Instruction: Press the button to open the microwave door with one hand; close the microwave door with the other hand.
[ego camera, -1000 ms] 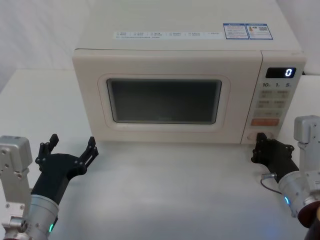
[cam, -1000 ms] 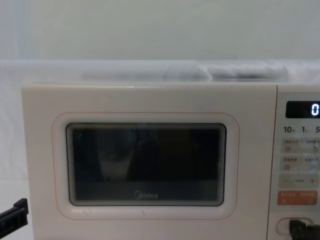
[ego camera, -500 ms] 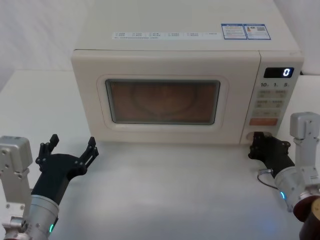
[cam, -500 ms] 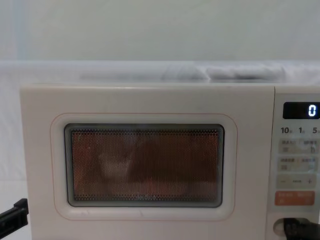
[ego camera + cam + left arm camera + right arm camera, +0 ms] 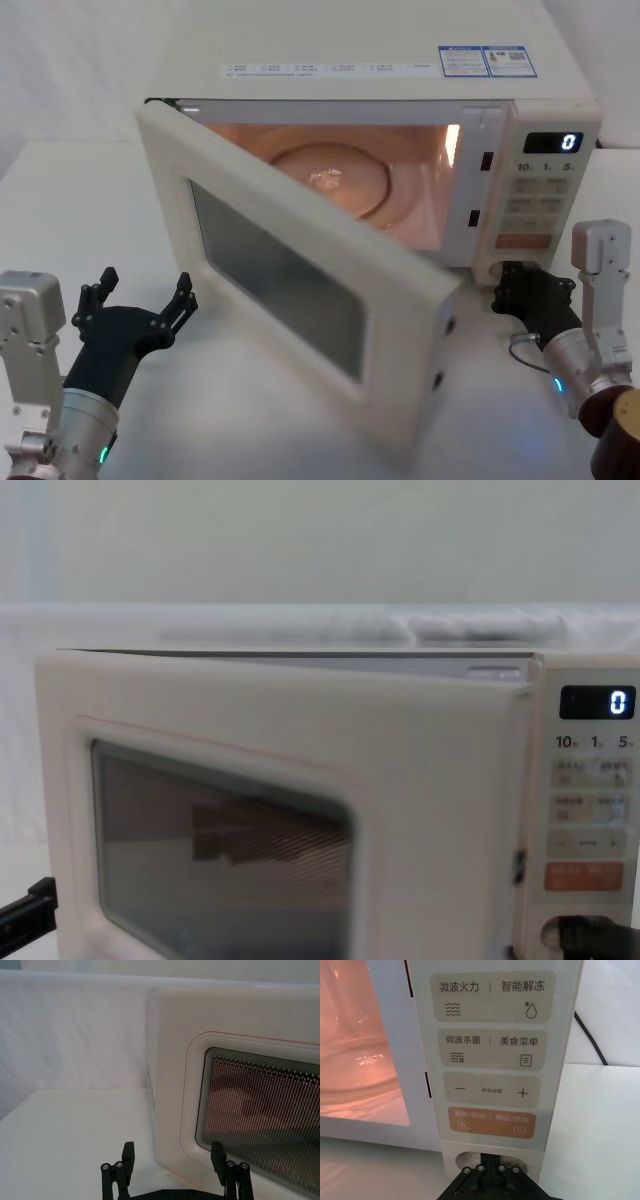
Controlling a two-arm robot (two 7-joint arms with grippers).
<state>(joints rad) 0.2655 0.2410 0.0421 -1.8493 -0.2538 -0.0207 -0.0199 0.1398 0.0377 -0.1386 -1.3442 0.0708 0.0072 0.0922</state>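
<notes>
Nearest, the left end effector (image 5: 140,305) hovers over the table (image 5: 60,200) with fingers spread wide, holding nothing, just beside the hinged side of the door (image 5: 300,300). The right end effector (image 5: 525,290) sits at the button (image 5: 490,1161) at the foot of the control panel (image 5: 535,195); whether its fingers are parted I cannot tell. The door stands partly open and the cavity glows, so the opening step looks still under way; closing with the left arm remains. Farther back, the display (image 5: 554,142) reads "0", with "10", "1", "5" beneath. Panel keys carry Chinese labels such as "微波火力" and "智能解冻".
</notes>
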